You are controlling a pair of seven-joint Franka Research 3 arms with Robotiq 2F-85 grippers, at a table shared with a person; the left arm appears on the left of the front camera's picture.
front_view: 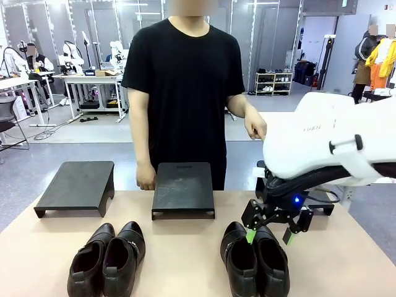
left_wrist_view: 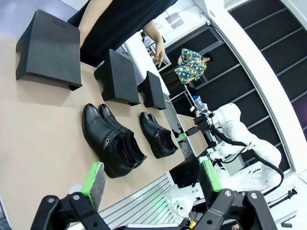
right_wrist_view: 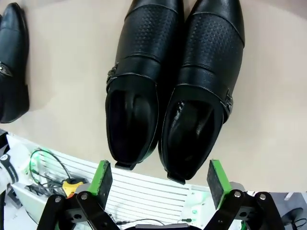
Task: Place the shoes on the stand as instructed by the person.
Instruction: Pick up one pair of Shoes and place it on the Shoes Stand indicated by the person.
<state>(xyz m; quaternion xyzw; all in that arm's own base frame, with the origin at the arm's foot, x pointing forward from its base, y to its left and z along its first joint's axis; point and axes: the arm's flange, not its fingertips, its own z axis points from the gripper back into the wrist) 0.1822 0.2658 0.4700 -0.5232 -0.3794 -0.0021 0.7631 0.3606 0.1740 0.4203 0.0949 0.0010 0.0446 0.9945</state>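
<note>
My right claw (front_view: 269, 236) hangs spread wide just above the right pair (front_view: 240, 263), mid-approach; next, I judge, I must drop, put one finger into each shoe and pinch the inner sides together.

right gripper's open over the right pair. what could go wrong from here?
1. The right gripper hangs open over the right pair, whose shoes lie pressed together. One pad must go into each shoe, so it may catch only one shoe or slip on the glossy leather.
2. The person's hand points near the right-hand stand. Carrying shoes there could bring the arm close to it.
</note>
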